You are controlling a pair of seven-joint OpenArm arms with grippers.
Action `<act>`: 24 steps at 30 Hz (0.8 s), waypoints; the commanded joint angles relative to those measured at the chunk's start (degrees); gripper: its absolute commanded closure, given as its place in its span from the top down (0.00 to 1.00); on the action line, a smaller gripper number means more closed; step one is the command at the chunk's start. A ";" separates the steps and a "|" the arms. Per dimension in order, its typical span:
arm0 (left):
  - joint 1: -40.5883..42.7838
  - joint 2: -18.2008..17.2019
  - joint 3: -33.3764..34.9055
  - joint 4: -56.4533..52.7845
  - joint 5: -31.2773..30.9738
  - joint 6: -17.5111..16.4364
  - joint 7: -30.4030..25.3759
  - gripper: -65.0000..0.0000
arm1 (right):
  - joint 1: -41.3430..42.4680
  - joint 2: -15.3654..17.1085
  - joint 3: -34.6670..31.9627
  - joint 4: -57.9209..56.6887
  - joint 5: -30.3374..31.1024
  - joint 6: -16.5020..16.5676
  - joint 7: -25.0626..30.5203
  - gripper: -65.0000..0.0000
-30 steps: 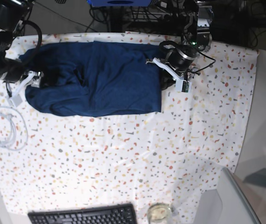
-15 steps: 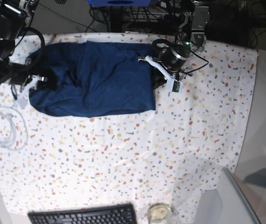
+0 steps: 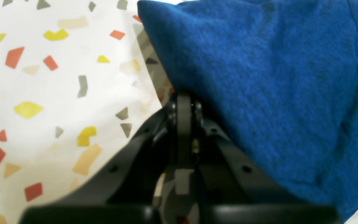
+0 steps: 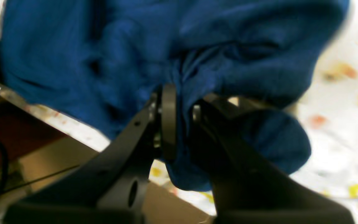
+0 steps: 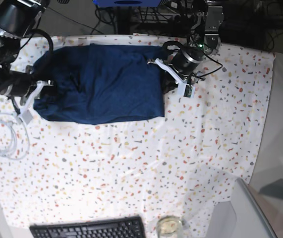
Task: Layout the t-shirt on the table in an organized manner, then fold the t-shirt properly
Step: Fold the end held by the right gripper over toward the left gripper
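The navy t-shirt [image 5: 106, 82] lies bunched and partly doubled over at the far side of the speckled table [image 5: 156, 158]. At its right edge my left gripper [image 5: 168, 82] is shut, and the left wrist view shows the t-shirt [image 3: 275, 93] draping off the closed tips of the left gripper [image 3: 183, 99]. On the garment's left end, my right gripper [image 5: 41, 90] is shut on a gathered fold. In the right wrist view, puckered cloth of the t-shirt [image 4: 228, 56] is pinched inside the right gripper [image 4: 179, 102], with a lobe hanging below the fingers.
A coiled white cable [image 5: 2, 134] lies on the table at the left edge. A black keyboard [image 5: 89, 229] and a glass [image 5: 169, 225] sit at the near edge, with a grey surface [image 5: 250, 213] at the near right. Dark equipment stands behind the far edge.
My right gripper has closed from wide open onto the shirt's left end. The left arm shifted left and the shirt's right edge moved left with it.
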 commanded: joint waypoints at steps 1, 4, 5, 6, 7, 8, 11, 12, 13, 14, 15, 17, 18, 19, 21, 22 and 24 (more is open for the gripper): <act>-0.15 0.08 0.03 0.59 -0.06 -0.20 0.01 0.00 | 0.58 -0.27 0.09 2.79 1.10 0.38 -0.59 0.00; -0.15 0.16 0.38 0.77 -0.06 -0.20 0.09 0.00 | 0.49 -3.18 0.01 6.83 1.02 0.38 -2.75 0.00; -0.15 0.16 0.38 0.77 -0.06 -0.20 0.09 0.00 | 0.49 -4.14 0.01 7.89 1.02 0.38 -2.75 0.00; -0.15 0.16 0.38 0.86 -0.06 -0.20 0.09 0.00 | 0.49 -5.02 -0.17 8.50 1.02 0.38 -2.75 0.00; -0.15 0.25 0.38 0.86 -0.06 -0.20 0.09 0.00 | 0.40 -5.37 -1.58 9.03 1.10 0.38 -2.75 0.00; -0.15 0.25 0.38 0.94 -0.06 -0.20 0.09 0.00 | -0.21 -5.55 -3.60 9.20 1.28 0.38 -2.75 0.00; -0.15 0.25 0.47 0.94 -0.06 -0.20 0.09 0.00 | -1.44 -5.90 -11.16 10.79 1.37 0.38 -2.53 0.00; -0.15 0.25 0.47 0.94 -0.06 -0.20 0.09 0.00 | -1.80 -5.99 -13.44 10.96 1.37 0.38 -1.38 0.00; -0.15 0.25 0.47 0.94 -0.06 -0.20 0.09 0.00 | -2.24 -5.99 -15.47 11.05 1.19 0.38 -0.33 0.00; -0.15 0.25 0.47 0.94 -0.06 -0.20 0.09 0.00 | -2.41 -5.99 -17.14 11.05 1.19 0.38 0.73 0.00; -0.15 0.25 0.47 0.94 -0.06 -0.20 0.09 0.00 | -2.68 -5.99 -18.72 11.05 1.19 0.38 1.78 0.00; -0.15 0.34 0.55 0.77 -0.06 -0.20 0.09 0.00 | -2.94 -6.08 -21.80 11.05 1.37 -1.68 3.63 0.01; -0.15 0.43 0.55 0.77 -0.06 -0.20 0.09 0.00 | -2.94 -6.08 -23.29 11.05 1.37 -2.82 4.51 0.01; -0.07 0.43 0.55 0.77 -0.06 -0.20 0.09 0.00 | -3.03 -6.08 -25.14 11.05 1.37 -4.14 5.39 0.01; 0.11 1.31 0.55 0.77 -0.06 -0.20 -0.08 0.00 | -2.94 -6.08 -28.04 11.05 1.37 -5.73 7.06 0.01; 0.20 1.48 0.55 0.86 0.03 -0.20 -0.08 0.00 | -2.68 -6.08 -29.09 10.96 1.37 -6.34 7.93 0.01; 0.29 1.48 0.55 0.94 0.12 -0.20 -0.08 0.00 | -2.50 -6.08 -31.20 9.91 1.19 -8.36 10.13 0.01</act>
